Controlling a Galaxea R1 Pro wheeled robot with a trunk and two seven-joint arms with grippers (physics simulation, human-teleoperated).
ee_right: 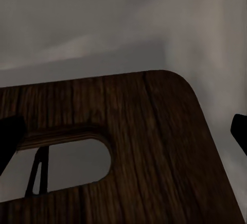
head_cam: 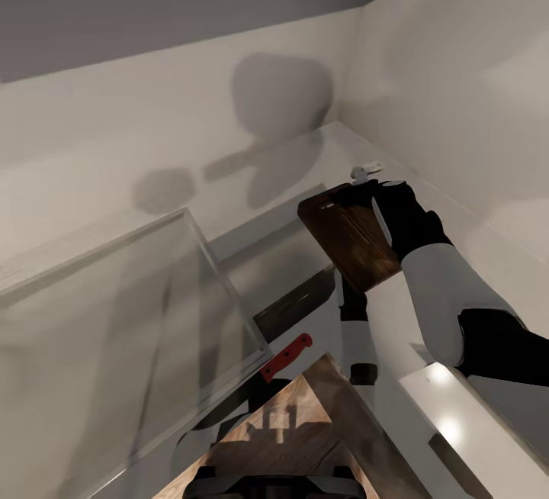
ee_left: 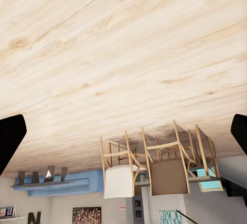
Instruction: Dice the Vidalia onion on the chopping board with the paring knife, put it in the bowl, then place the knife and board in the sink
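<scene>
Head view: the right gripper [head_cam: 371,195] holds the chopping board [head_cam: 351,239] aloft by its slotted end, its jaws wide apart, near the corner where two pale walls meet. The board hangs tilted above the steel sink [head_cam: 152,316]. The paring knife [head_cam: 263,381], red-handled, lies at the sink's near right part. Right wrist view: the board's [ee_right: 149,147] handle hole sits between the dark fingertips [ee_right: 10,139]. Left wrist view: the left gripper's [ee_left: 123,136] jaws stand wide apart and hold nothing, facing light wood floor [ee_left: 118,54] and wooden chairs [ee_left: 159,165].
</scene>
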